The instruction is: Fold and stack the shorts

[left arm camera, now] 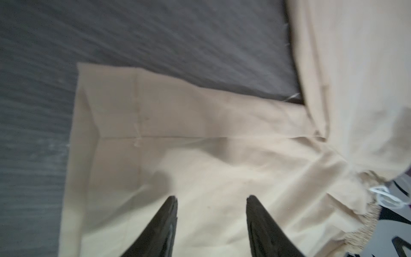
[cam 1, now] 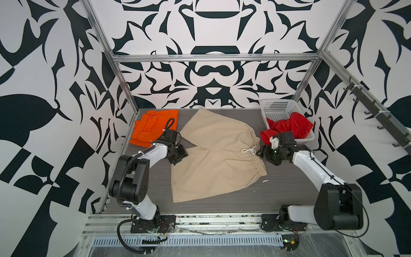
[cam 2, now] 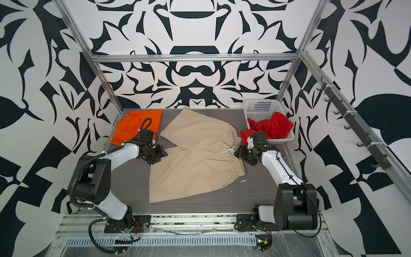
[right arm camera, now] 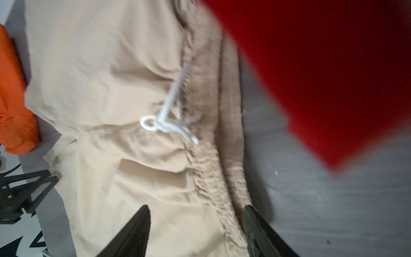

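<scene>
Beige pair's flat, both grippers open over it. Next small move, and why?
Probably lower the right gripper and close it on the waistband: its jaws stand apart over the elastic, holding nothing. The left gripper hovers open over a leg of the beige shorts, ready for the fold.

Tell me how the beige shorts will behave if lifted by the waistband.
Probably floppy: the beige shorts lie flat with soft wrinkles, so the legs would likely droop. Likely light, since the cloth looks thin. The gathered waistband may bunch when pinched, and the drawstring could dangle.
</scene>
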Controlling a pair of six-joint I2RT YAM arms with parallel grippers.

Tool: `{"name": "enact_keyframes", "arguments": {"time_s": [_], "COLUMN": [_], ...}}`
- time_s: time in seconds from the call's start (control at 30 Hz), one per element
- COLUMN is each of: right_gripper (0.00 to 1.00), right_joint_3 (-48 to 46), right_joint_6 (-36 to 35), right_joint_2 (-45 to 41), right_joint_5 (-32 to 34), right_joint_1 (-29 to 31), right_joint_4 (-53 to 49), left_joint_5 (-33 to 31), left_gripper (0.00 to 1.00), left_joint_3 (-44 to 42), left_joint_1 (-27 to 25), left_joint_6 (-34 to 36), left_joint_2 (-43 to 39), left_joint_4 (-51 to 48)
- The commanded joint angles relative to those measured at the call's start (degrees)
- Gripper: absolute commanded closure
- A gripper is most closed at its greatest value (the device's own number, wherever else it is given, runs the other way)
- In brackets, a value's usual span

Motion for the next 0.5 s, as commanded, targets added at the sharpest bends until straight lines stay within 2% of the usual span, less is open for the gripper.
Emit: {"name": "enact_keyframes", "arguments": {"time_s": [0.0,0.2,0.47], "right_gripper": [0.22,0.21,0.2], "right_joint_3": [-1.0,-3.3,-5.8], "right_joint_6": [-1.1,-2.1,-3.0], "right_joint_2": [-3.6,-3.6,0.6], "right_joint_5": [0.8,5.1,-0.9], "right_joint_1": [-0.2,-0.3,-0.6], "right_joint_4": [-4.3,-8.4,-5.0], "left_joint_5": [-2.9,-5.2,-5.0], "left_gripper": [0.47,0.47,0.46], "left_joint_3": [0.6,4.5,10.7], "left_joint_1": [0.2,0.6,1.2], "left_joint_6": [1.3,4.3,6.9], "left_joint_2": [2.5,8.7,9.9], "left_joint_4": [0.7,0.0,-3.1]}}
